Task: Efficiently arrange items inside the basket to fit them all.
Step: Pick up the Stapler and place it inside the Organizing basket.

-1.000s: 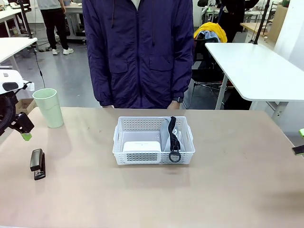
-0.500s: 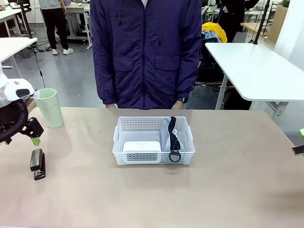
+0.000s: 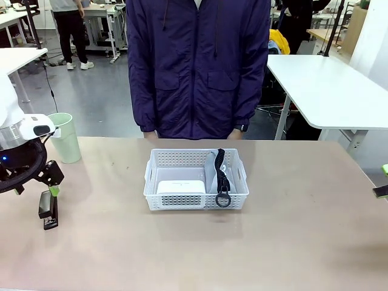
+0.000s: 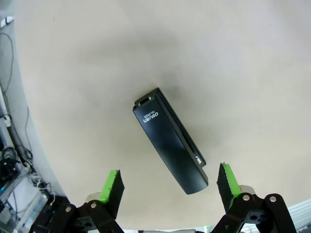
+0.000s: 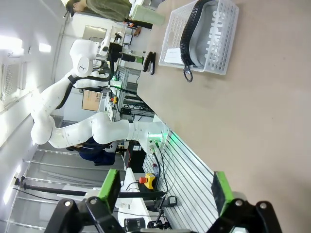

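Matte tan tabletop [image 3: 291, 230]; glossy black stapler [image 4: 170, 148] under spread left end effector [image 4: 169, 174]; right end effector [image 5: 165, 179] likewise spread.

**Three cameras: one fixed across the bench, two riding on the wrists.**

The front view looks from the robot's side across the bench [image 3: 291, 242] toward the person [image 3: 197, 66] at 12 o'clock. It sits at middle range, with the basket [image 3: 176, 159] at centre and the stapler [image 3: 47, 209] at 8 o'clock. The left wrist view faces straight down, close over the stapler [image 4: 170, 148], with the left fingers [image 4: 112, 187] rising at 7 and 5 o'clock. The right wrist view is rolled sideways and low, looking along the bench from well away past the right fingers [image 5: 111, 187]. It has the basket [image 5: 226, 39] at 1 o'clock and the stapler [image 5: 150, 62] at 12, both shared with the front view.
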Controlling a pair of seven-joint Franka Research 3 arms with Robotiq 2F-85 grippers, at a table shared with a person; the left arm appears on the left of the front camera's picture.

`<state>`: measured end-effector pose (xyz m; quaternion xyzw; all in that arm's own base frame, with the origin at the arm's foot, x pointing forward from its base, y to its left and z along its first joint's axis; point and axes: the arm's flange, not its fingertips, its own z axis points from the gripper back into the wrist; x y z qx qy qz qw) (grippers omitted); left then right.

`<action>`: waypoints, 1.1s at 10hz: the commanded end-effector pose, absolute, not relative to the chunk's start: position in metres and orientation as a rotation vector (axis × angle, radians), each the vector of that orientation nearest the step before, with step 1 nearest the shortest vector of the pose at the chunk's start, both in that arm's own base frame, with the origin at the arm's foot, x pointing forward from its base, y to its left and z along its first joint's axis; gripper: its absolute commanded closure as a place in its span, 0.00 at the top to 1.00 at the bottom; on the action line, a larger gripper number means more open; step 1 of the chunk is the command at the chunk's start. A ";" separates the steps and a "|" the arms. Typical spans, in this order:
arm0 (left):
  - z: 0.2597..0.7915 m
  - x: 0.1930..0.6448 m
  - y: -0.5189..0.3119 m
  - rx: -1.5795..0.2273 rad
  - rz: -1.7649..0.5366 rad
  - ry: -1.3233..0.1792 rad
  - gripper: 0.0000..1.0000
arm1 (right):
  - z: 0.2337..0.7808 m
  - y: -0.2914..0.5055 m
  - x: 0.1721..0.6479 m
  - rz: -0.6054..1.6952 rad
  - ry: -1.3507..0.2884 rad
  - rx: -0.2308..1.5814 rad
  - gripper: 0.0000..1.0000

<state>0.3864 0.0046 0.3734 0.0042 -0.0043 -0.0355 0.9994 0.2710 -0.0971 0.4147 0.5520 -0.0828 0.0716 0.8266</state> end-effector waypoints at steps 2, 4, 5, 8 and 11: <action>0.363 0.368 0.003 -0.060 0.019 0.010 1.00 | 0.415 -0.099 0.268 0.170 -0.175 1.168 1.00; 0.367 0.379 0.002 -0.176 0.323 0.029 1.00 | 0.415 -0.099 0.268 0.170 -0.175 1.168 1.00; 0.370 0.386 0.002 -0.211 0.525 -0.019 1.00 | 0.415 -0.099 0.268 0.170 -0.175 1.168 1.00; 0.373 0.387 0.012 -0.087 0.646 -0.072 1.00 | 0.415 -0.099 0.268 0.170 -0.175 1.168 1.00; 0.373 0.389 0.014 -0.191 0.552 0.011 1.00 | 0.415 -0.099 0.268 0.170 -0.175 1.168 1.00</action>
